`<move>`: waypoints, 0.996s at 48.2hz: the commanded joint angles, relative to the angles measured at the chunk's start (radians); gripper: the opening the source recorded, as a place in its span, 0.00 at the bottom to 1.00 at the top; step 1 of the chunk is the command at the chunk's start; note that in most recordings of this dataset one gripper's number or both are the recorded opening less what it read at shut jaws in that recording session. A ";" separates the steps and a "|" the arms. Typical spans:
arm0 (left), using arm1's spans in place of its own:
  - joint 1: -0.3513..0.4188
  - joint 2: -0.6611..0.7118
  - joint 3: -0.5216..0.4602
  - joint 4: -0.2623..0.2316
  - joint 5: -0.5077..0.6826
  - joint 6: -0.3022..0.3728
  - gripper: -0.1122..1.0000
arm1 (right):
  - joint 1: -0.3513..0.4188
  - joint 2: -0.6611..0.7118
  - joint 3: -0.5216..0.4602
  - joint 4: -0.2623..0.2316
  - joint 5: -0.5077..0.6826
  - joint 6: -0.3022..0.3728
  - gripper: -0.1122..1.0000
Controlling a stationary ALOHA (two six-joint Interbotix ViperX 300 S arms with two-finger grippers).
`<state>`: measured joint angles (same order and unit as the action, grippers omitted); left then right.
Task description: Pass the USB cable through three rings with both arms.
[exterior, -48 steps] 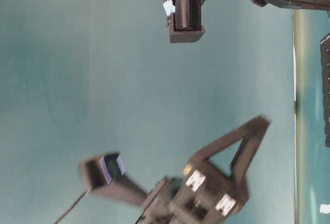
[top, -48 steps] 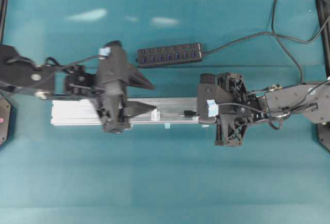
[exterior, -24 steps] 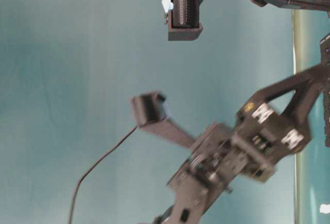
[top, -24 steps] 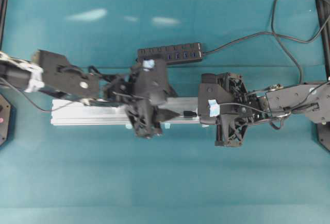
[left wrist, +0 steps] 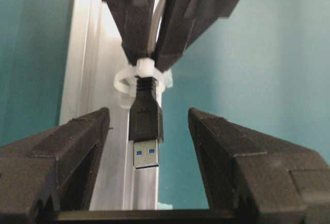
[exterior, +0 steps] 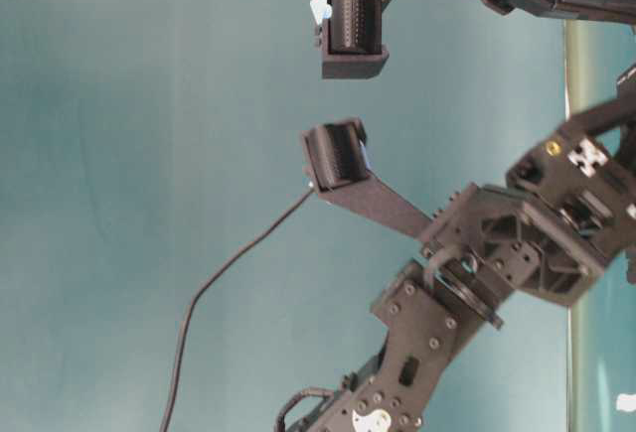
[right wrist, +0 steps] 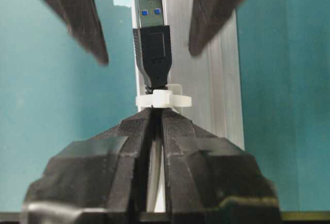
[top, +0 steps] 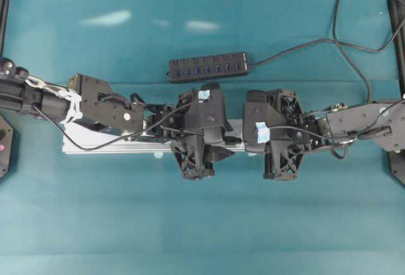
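The USB cable's black plug [left wrist: 146, 126] pokes through one whitish ring [left wrist: 124, 82] on the silver rail [left wrist: 98, 69], its metal tip free in the air. My right gripper [right wrist: 157, 112] is shut on the cable just behind that ring [right wrist: 178, 100]. My left gripper [left wrist: 148, 112] is open, and its fingers [left wrist: 77, 147] flank the plug without touching it. In the right wrist view the plug [right wrist: 152, 44] sits between the left gripper's two tips. From overhead the plug shows in the gap between the two wrists; the cable [top: 354, 54] loops away at the back right.
The black multi-port hub [top: 209, 68] lies behind the rail [top: 107, 141]. The two wrists nearly meet over the rail's right end. A light-blue foot [top: 158, 155] shows at the rail's front edge. Teal table surface lies in front.
My left arm has travelled right along the rail, bringing its open gripper around the plug. The right arm and the plug have stayed still.
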<state>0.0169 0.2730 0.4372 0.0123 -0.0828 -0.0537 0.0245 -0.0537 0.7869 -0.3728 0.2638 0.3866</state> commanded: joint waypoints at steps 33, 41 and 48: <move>-0.002 -0.003 -0.012 0.002 -0.009 0.000 0.39 | -0.003 -0.009 -0.009 -0.005 -0.006 0.012 0.03; -0.002 -0.002 -0.011 0.002 -0.009 0.003 0.30 | -0.003 -0.011 -0.009 -0.005 -0.006 0.012 0.03; -0.002 -0.002 -0.011 0.002 -0.009 0.003 0.30 | 0.000 -0.009 -0.009 -0.003 -0.009 0.012 0.03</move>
<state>0.0184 0.2777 0.4372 0.0138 -0.0828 -0.0522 0.0245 -0.0537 0.7869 -0.3728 0.2638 0.3850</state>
